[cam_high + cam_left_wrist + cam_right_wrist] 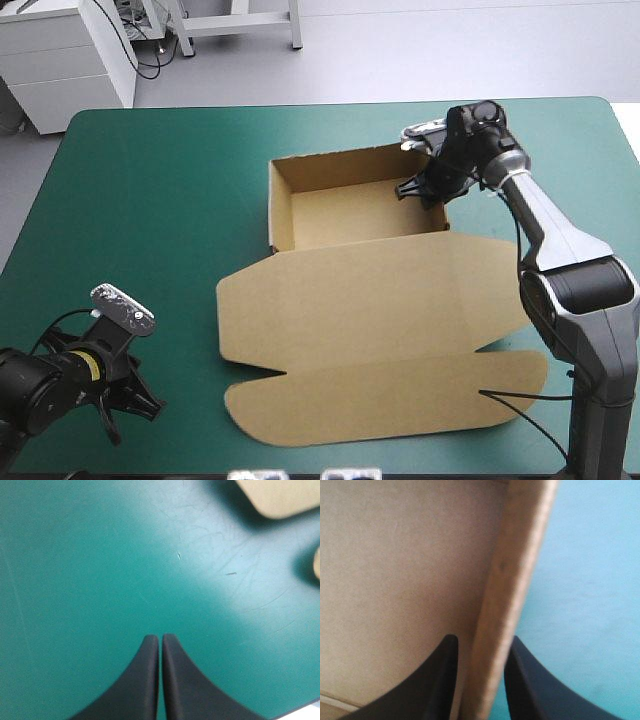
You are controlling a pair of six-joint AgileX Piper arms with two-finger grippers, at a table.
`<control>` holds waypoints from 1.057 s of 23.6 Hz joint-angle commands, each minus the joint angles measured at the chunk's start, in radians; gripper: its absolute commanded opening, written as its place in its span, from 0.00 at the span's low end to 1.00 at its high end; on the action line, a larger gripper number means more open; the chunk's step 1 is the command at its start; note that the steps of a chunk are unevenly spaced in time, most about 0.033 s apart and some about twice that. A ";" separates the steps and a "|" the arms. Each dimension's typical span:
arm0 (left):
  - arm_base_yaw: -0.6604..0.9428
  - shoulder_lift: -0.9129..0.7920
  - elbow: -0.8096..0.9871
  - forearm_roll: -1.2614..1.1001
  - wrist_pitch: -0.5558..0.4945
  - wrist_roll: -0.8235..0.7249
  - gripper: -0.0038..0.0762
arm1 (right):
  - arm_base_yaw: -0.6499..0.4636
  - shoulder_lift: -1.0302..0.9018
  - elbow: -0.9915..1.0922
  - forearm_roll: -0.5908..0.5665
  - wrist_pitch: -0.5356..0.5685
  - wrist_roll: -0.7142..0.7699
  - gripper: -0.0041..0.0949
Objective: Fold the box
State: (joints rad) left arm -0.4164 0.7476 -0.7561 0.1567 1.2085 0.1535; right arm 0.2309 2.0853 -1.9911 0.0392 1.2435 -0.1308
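The brown box (355, 215) stands as an open tray at the table's middle back. Its lid (380, 300) lies flat toward the front, ending in a long rounded flap (390, 400). My right gripper (425, 190) reaches down at the tray's right wall. In the right wrist view that wall (515, 555) runs between the black fingers, one inside the tray and one outside, and the right gripper (481, 640) is open around it. My left gripper (135, 410) rests low near the front left corner, apart from the box. Its own view shows the left gripper (160, 637) shut over bare cover, with a rounded flap corner (280, 497) ahead.
Teal-green cover (140, 200) stretches between the box and the table's left edge. The table's front edge (305, 712) lies close beside the left gripper.
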 commanded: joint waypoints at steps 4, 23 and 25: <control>-0.007 -0.002 -0.023 0.006 -0.030 -0.010 0.05 | -0.249 -0.061 -0.162 -0.104 -0.003 -0.009 0.02; -0.007 -0.002 -0.023 0.012 -0.102 -0.010 0.05 | -0.706 0.029 -0.180 0.049 -0.064 -0.116 0.72; -0.007 -0.002 -0.023 0.012 -0.095 -0.010 0.05 | -0.706 0.020 -0.180 0.036 -0.066 -0.101 0.95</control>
State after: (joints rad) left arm -0.4164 0.7476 -0.7532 0.1601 1.1367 0.1535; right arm -0.4661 2.1807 -2.1383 0.0857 1.2109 -0.2288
